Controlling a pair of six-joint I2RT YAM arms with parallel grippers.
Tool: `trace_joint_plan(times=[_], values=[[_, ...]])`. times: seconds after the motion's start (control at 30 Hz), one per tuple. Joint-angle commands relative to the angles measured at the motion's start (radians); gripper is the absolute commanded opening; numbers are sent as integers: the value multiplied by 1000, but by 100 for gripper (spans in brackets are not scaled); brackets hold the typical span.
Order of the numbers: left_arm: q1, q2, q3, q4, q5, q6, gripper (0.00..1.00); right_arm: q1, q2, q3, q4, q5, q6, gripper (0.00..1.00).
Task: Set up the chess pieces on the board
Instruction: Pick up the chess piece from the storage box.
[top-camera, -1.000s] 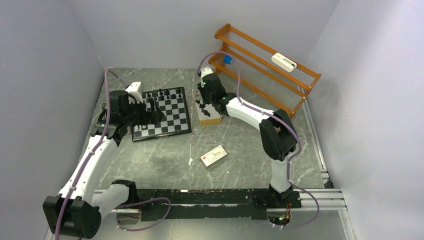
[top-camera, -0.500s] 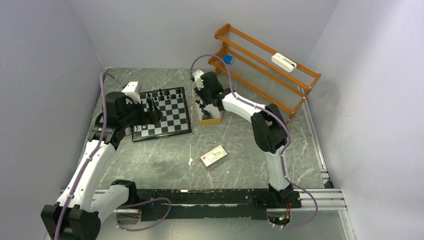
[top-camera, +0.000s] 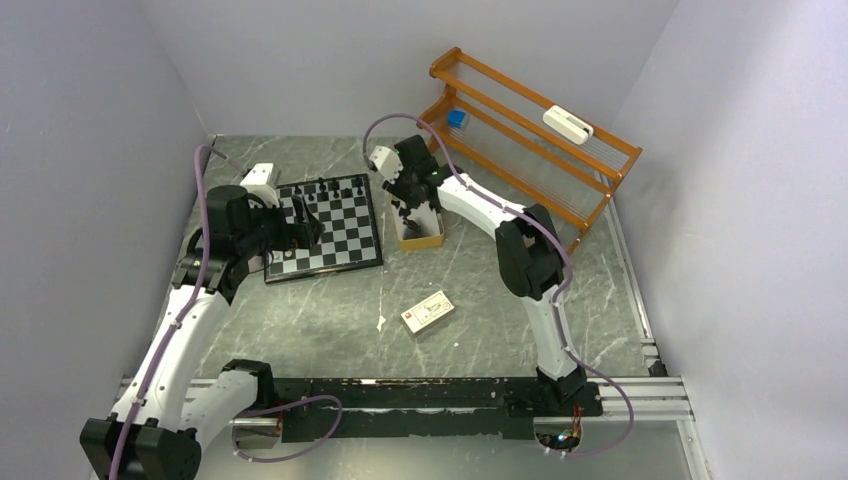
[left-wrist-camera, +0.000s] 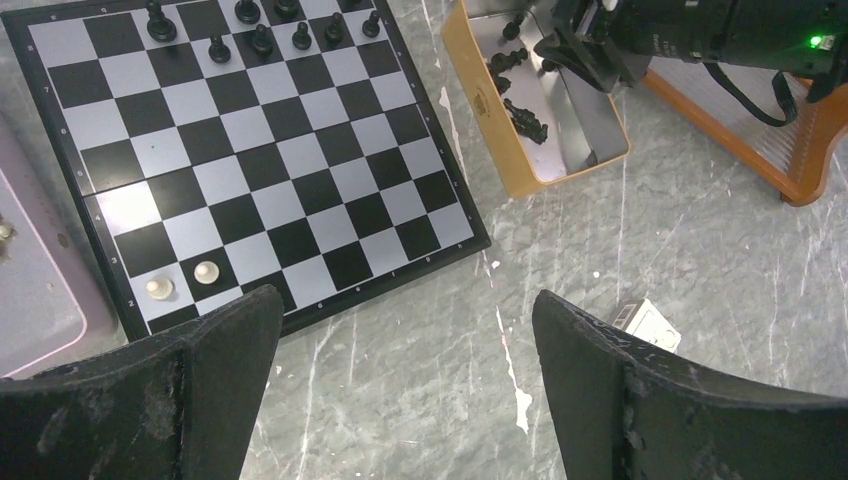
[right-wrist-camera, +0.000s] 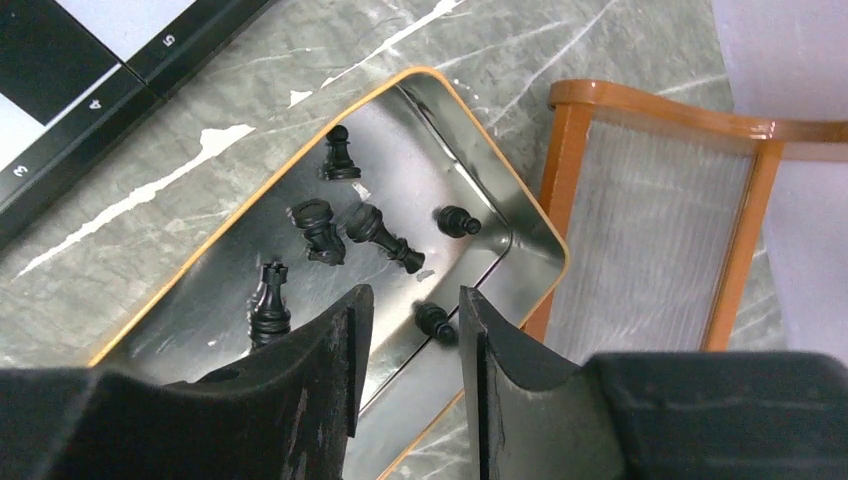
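Observation:
The board (top-camera: 338, 232) lies at the back left. Black chess pieces (left-wrist-camera: 262, 40) stand along its far rows and two pale pawns (left-wrist-camera: 206, 270) near a front corner. More black pieces (right-wrist-camera: 378, 232) lie in the tan-rimmed tin (top-camera: 432, 240) beside the board. My right gripper (right-wrist-camera: 410, 312) hangs over the tin, open by a narrow gap. One small black piece (right-wrist-camera: 436, 322) lies in the tin under that gap, gripped by neither finger. My left gripper (left-wrist-camera: 405, 345) is wide open and empty, above the front part of the board.
An orange wooden rack (top-camera: 600, 150) stands at the back right, just behind the tin, carrying a white object (top-camera: 567, 123) and a small blue one (top-camera: 456, 118). A small white card box (top-camera: 427, 311) lies mid-table. A pale flat object (left-wrist-camera: 30, 270) sits left of the board.
My right gripper has turned and sunk lower over the tin, and its jaws have spread a little. The left arm has barely shifted.

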Motion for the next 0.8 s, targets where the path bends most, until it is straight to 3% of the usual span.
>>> trace_joint_plan(times=[0.0,0.43,0.77], values=[[11,-15,-7,30,1,12,100,-7,53,105,-153,-15,-114,41],[11,-17,-4,27,-13,11,100,-33,139,192,-278,82,-228,43],[11,-16,-4,29,-8,12,100,-42,141,193,-268,93,-262,43]])
